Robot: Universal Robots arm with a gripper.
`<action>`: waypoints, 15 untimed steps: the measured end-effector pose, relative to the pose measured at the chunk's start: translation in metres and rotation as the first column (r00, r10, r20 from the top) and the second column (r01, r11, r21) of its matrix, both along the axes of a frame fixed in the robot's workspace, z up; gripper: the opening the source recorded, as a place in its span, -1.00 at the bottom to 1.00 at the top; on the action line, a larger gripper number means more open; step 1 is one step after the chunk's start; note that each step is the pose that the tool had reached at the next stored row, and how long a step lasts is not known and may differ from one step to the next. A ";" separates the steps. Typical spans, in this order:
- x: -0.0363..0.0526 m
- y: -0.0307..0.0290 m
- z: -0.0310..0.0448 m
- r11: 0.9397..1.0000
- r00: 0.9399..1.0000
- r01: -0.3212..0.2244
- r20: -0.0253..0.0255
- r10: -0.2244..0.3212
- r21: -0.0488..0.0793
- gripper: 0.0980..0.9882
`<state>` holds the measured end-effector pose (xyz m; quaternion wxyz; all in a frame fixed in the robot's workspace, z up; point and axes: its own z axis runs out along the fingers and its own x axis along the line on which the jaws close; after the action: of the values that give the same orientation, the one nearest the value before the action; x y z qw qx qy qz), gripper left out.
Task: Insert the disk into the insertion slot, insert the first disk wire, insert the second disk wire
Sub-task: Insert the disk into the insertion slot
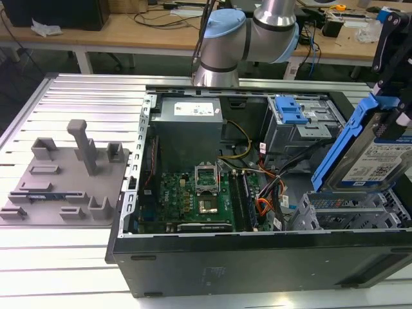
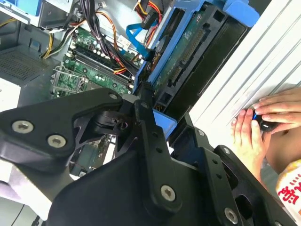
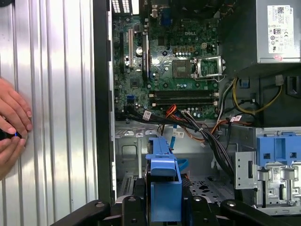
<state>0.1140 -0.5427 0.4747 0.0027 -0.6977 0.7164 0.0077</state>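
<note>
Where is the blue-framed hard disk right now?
In the exterior view the disk is at the right, held tilted by the gripper just over the grey perforated cage in the computer case.

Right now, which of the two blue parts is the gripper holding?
The disk in its tall blue frame, clamped by the gripper and tilted above the slot. The small blue latch sits on the grey bay, untouched.

Arm [image 1: 248, 35] elbow raised, end effector [image 3: 164, 203] tilted, jaws clamped on the disk [image 1: 380, 161] frame
</note>
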 end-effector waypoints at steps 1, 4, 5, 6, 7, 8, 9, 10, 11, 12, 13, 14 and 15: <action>0.0000 0.0000 -0.0001 1.000 1.000 0.000 0.000 0.000 0.000 -0.40; 0.0000 0.0000 -0.0001 1.000 1.000 0.000 0.000 0.000 0.000 -0.40; 0.0000 0.0000 -0.0002 1.000 1.000 0.000 0.000 0.000 0.000 -0.40; 0.0000 0.0000 -0.0003 1.000 1.000 0.000 0.000 0.000 -0.001 -0.40; 0.0000 0.0000 -0.0004 1.000 1.000 0.000 0.000 0.000 -0.002 -0.40; 0.0000 0.0000 -0.0005 1.000 1.000 0.000 0.000 0.000 -0.003 -0.40; 0.0000 0.0000 -0.0007 1.000 1.000 0.000 0.000 0.000 -0.003 -0.40; 0.0000 -0.0001 -0.0009 1.000 1.000 0.000 0.000 0.000 -0.005 -0.40; 0.0002 -0.0002 -0.0010 1.000 1.000 0.000 0.000 0.000 -0.006 -0.40; 0.0002 -0.0002 -0.0012 1.000 1.000 0.000 0.000 0.000 -0.007 -0.40; 0.0003 -0.0003 -0.0014 1.000 1.000 0.000 0.000 0.000 -0.008 -0.40; 0.0007 -0.0005 -0.0018 1.000 1.000 0.000 0.000 0.000 -0.009 -0.40; 0.0010 -0.0006 -0.0020 1.000 1.000 0.000 0.000 0.000 -0.010 -0.40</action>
<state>0.1150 -0.5433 0.4727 -0.0009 -0.6977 0.7164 0.0041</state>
